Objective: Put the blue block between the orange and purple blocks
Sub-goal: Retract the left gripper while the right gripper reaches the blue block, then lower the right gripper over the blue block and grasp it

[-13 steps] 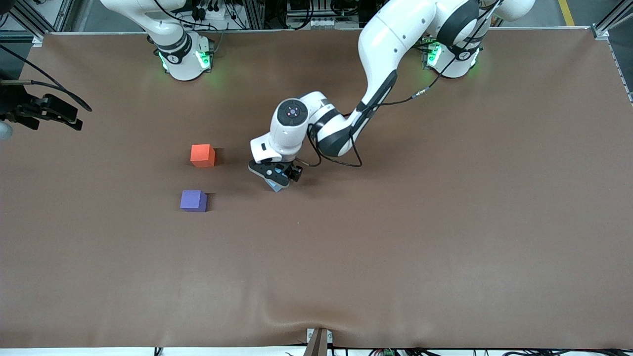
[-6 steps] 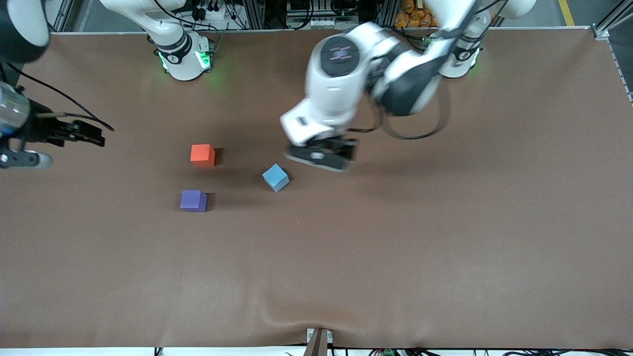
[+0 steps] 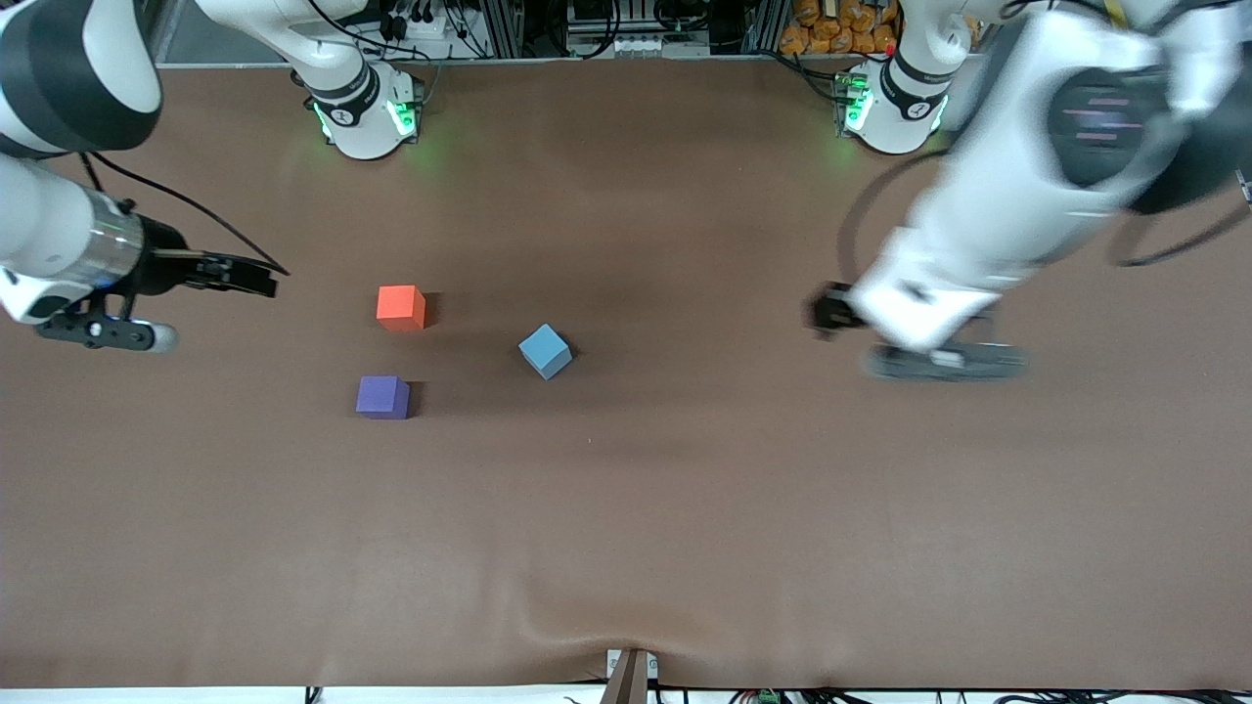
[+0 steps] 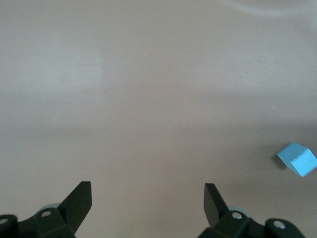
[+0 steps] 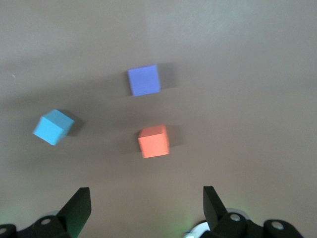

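Observation:
The blue block (image 3: 545, 351) lies on the table, turned at an angle, toward the left arm's end from the other two cubes. The orange block (image 3: 401, 307) and the purple block (image 3: 382, 397) sit apart, the purple one nearer the front camera. My left gripper (image 3: 944, 363) is open and empty over bare table toward the left arm's end; its wrist view shows open fingers (image 4: 147, 191) and the blue block (image 4: 297, 159). My right gripper (image 3: 245, 279) is open and empty high above the table, toward the right arm's end from the orange block; its wrist view (image 5: 147, 193) shows the blue block (image 5: 53, 127), the purple block (image 5: 144, 80) and the orange block (image 5: 154, 141).
The brown table cover (image 3: 685, 508) is bare apart from the three cubes. The two arm bases (image 3: 364, 108) (image 3: 895, 103) stand along the back edge. A small clamp (image 3: 631, 675) sits at the front edge.
My left gripper let go of the blue block, rose and swung away toward the left arm's end. My right gripper moved in toward the orange block. The blocks stayed put.

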